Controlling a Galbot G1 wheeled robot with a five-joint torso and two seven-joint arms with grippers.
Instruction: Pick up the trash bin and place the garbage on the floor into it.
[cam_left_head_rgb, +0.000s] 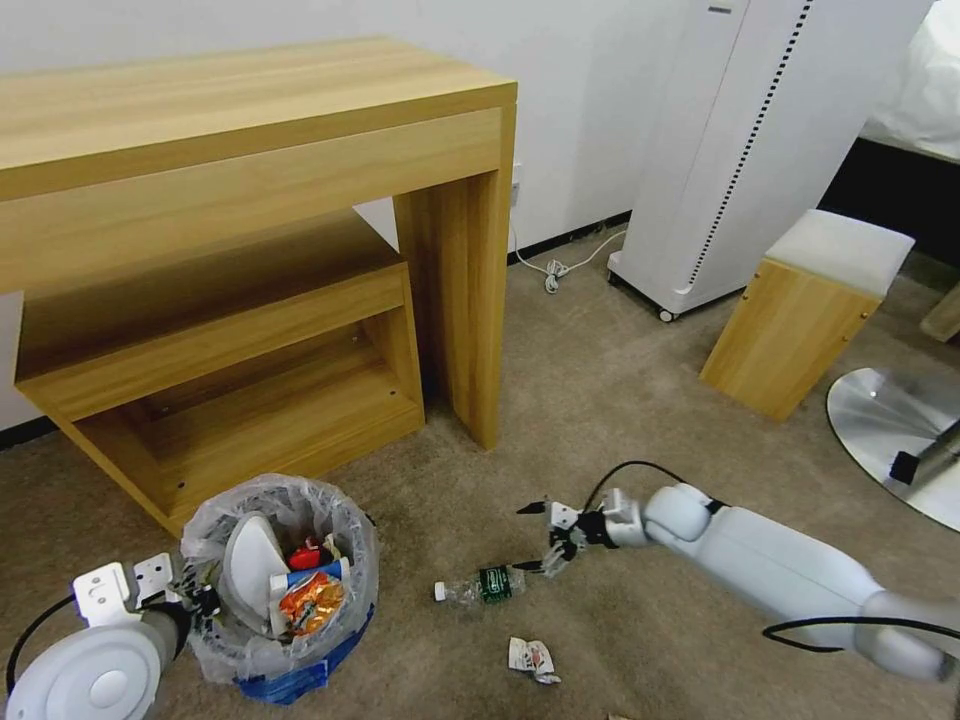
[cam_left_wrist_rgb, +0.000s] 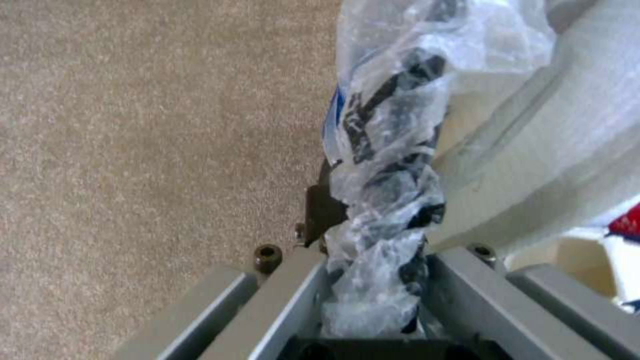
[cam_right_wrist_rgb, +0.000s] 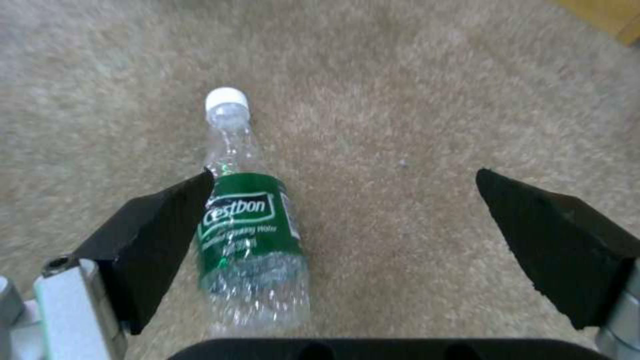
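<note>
So the trash bin (cam_left_head_rgb: 285, 590) is sitting on the beige carpet floor (cam_left_head_rgb: 600, 420) just in front of the wooden desk (cam_left_head_rgb: 250, 200), near the low shelf end of it, and it's the little blue one with a clear plastic bag (cam_left_head_rgb: 350, 530) lining it. It's already got stuff in it: a white slipper (cam_left_head_rgb: 250, 565) standing up against the side away from the desk leg, plus a couple of orange and red wrappers (cam_left_head_rgb: 312, 598) next to that. The left gripper (cam_left_head_rgb: 200, 603) is right at the bin's rim on the side farthest from the desk leg, and in the left wrist view you can see its fingers (cam_left_wrist_rgb: 467, 285) clamped down on the bag-covered rim (cam_left_wrist_rgb: 380, 210), with the crinkled plastic squeezed between them. Over on the other side of the bin, out on open carpet past the desk leg, there's a small clear bottle (cam_left_head_rgb: 478, 587) with a green label lying on its side, white cap pointing back toward the bin. The right gripper (cam_left_head_rgb: 540, 540) is down at the bottle's far end, jaws spread wide; the right wrist view shows the bottle (cam_right_wrist_rgb: 250, 225) lying close against one black fingertip (cam_right_wrist_rgb: 160, 235) with the other well off to the side, so nothing's grabbed. A crumpled white wrapper with some red on it (cam_left_head_rgb: 532, 660) lies on the carpet near the bottle, farther from the desk.
</note>
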